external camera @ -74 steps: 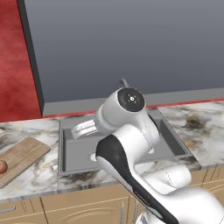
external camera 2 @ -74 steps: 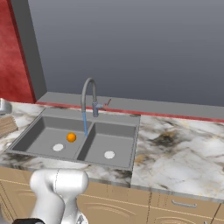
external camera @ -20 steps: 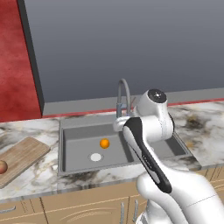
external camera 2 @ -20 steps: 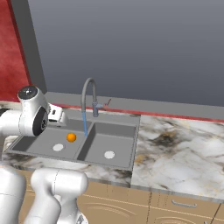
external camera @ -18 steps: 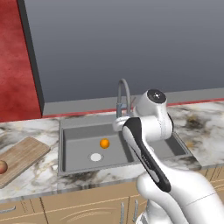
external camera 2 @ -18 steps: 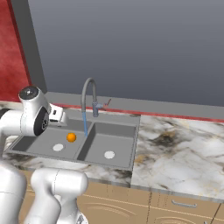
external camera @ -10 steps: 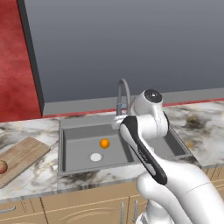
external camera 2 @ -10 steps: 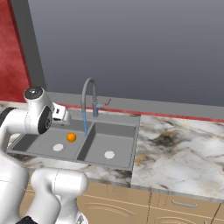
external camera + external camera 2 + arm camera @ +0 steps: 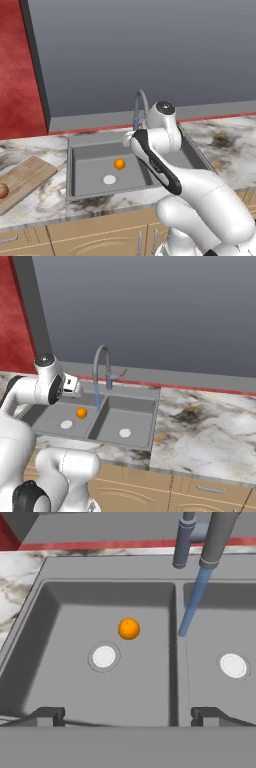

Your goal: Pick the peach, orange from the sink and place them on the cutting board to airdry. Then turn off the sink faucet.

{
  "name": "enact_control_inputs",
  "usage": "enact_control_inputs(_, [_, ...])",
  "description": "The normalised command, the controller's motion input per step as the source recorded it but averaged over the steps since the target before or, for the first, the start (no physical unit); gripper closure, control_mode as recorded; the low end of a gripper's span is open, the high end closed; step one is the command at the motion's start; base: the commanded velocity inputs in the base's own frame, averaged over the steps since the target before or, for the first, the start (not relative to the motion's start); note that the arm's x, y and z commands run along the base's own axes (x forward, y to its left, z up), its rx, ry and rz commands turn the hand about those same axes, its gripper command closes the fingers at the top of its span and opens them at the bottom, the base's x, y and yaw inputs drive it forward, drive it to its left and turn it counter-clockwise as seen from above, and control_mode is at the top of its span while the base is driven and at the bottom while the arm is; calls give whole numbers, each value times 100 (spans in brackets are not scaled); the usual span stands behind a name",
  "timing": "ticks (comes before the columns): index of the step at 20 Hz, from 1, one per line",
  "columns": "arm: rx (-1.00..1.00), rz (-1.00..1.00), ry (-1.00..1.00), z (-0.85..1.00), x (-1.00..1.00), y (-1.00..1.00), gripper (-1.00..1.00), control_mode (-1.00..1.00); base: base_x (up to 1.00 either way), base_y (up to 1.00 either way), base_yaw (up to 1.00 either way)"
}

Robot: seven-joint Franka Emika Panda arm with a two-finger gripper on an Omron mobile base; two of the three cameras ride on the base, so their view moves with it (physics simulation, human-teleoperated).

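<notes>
The gripper hangs spread wide and empty above the sink — the orange lies below and ahead, beside the left drain. Descending off-centre could nudge the orange rolling — smooth, round, clear of the stream.

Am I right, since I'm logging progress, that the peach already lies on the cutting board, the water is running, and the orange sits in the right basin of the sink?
One detail is wrong: the orange sits in the left basin of the sink, by its white drain, as the hand view shows. The rest holds: the peach lies on the cutting board, and water runs from the sink faucet.
</notes>
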Motion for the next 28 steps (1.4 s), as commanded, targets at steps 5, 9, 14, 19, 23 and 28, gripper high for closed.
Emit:
enact_control_inputs(5, [0,0,5,-29,29,0,-100,-100,0,0,0])
enact_control_inputs(9, [0,0,6,-37,33,0,-100,-100,0,0,0])
enact_control_inputs(14, [0,0,2,-22,26,2,-100,-100,0,0,0])
enact_control_inputs(19, [0,0,0,-26,19,10,-100,-100,0,0,0])
enact_control_inputs(23, [0,0,0,-21,18,10,-100,-100,0,0,0])
enact_control_inputs(28, [0,0,0,-25,15,2,-100,-100,0,0,0])
